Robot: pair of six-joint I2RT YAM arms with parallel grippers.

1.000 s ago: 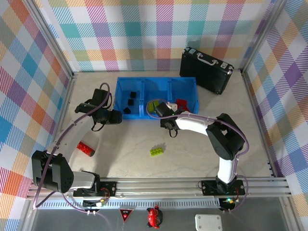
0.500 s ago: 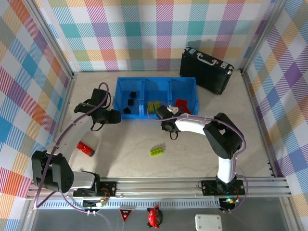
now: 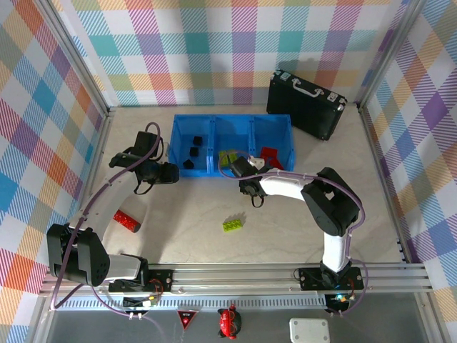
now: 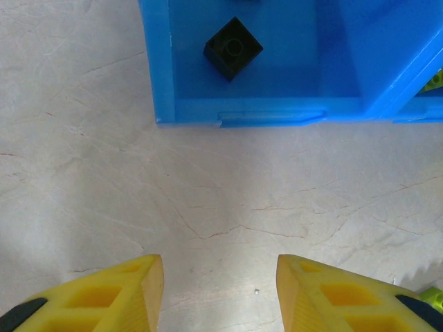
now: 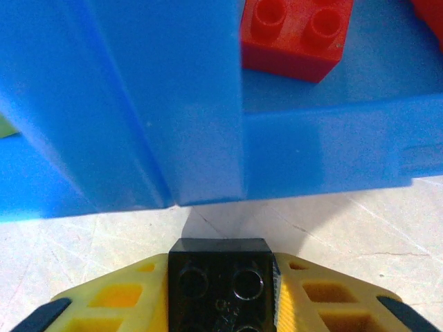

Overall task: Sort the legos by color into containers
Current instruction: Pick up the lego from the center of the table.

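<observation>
Pastel-checked walls ringed a pale marbled desk (image 3: 300, 214), with a black hard case (image 3: 305, 102) at its far right. A long bright-blue plastic tray (image 3: 235, 119) stood far of centre, with small black cubes (image 3: 193, 151) in its left compartment, lime-green bricks (image 3: 228, 156) in the middle and a red studded brick (image 5: 294, 34) in the right. Its near wall rose directly ahead of the right gripper (image 5: 221, 271), which was clamped on a small black studded brick (image 5: 220, 287). The left gripper (image 4: 220, 290) hung parted and empty near the tray's left near corner. One lime-green bar (image 3: 231, 224) and one red bar (image 3: 126, 221) lay loose, nearer.
</observation>
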